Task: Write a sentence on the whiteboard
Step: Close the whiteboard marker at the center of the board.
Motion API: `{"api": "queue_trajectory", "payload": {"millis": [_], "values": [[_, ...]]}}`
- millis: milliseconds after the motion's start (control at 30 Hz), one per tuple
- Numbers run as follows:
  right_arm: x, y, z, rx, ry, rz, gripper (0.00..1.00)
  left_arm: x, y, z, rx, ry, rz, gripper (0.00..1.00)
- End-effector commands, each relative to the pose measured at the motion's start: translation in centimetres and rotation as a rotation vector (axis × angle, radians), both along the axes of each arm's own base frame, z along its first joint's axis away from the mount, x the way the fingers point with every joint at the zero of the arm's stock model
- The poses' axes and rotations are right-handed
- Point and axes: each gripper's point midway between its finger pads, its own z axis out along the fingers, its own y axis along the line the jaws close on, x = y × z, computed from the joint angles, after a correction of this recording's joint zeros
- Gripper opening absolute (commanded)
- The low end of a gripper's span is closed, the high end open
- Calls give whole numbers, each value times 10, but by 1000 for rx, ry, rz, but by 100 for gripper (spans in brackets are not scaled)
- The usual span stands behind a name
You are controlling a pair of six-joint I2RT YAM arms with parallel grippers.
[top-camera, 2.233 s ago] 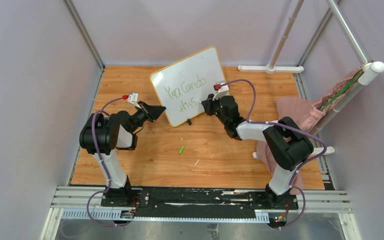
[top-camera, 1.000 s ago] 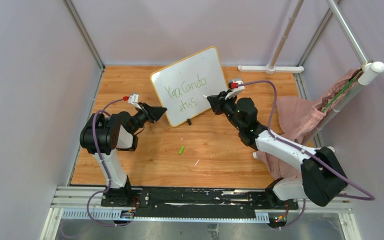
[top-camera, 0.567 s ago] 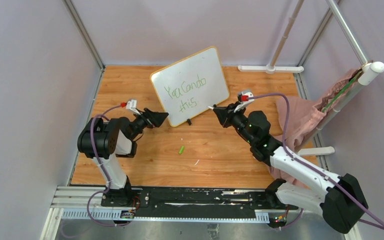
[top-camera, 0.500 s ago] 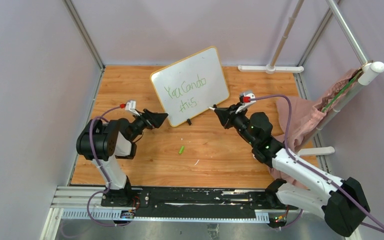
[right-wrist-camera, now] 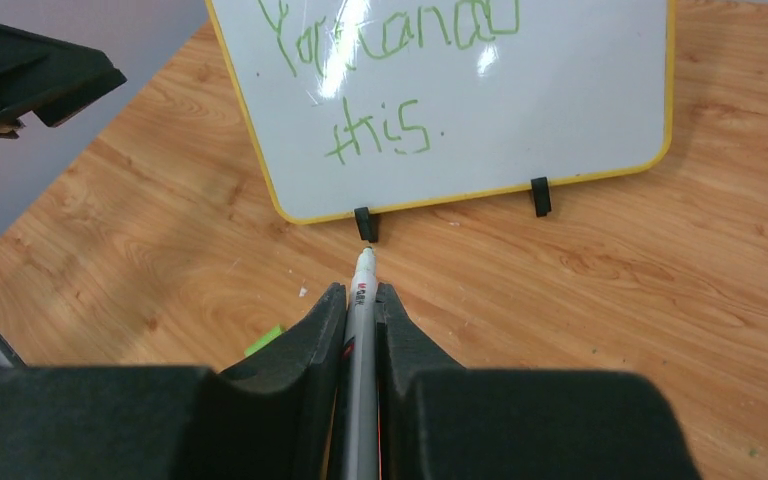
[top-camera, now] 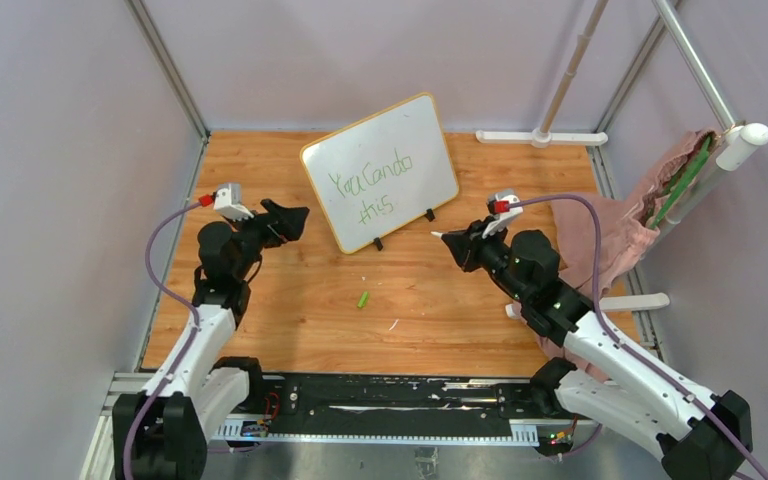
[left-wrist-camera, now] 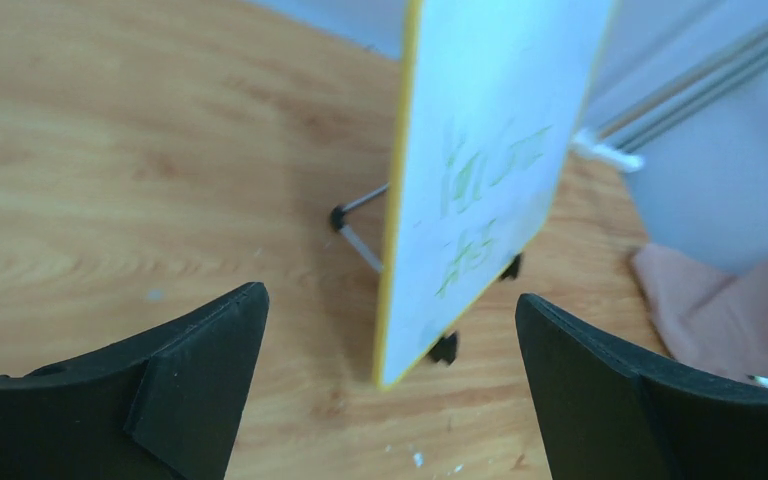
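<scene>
Risk: freestanding whiteboard (top-camera: 390,150) may topple if right tool (right-wrist-camera: 360,292), clamping marker (right-wrist-camera: 364,268), nudges it; left tool (top-camera: 294,216) gapes open beside it.

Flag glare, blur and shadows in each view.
Right wrist: bright glare patches on the whiteboard near the top line, but the sentence is sharp. Left wrist: whiteboard washed out and bluish, sentence soft. Top external: even light, no glare on the whiteboard, only faint shadows.
</scene>
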Motion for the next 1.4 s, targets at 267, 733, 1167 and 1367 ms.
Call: {"api": "queue_trajectory", "payload": {"millis": [267, 733, 1167, 1367], "values": [[-15, 7, -29, -149, 130, 74, 0, -80, 38, -16, 560, 426, 123, 100], [-34, -10, -66, -225, 256, 60, 0, -92, -19, -26, 570, 355, 74, 100], [-47, -12, -82, -248, 277, 103, 0, -118, -94, -64, 425, 452, -327, 100], [-46, -13, -81, -243, 275, 96, 0, -123, -112, -99, 600, 672, -419, 100]]}}
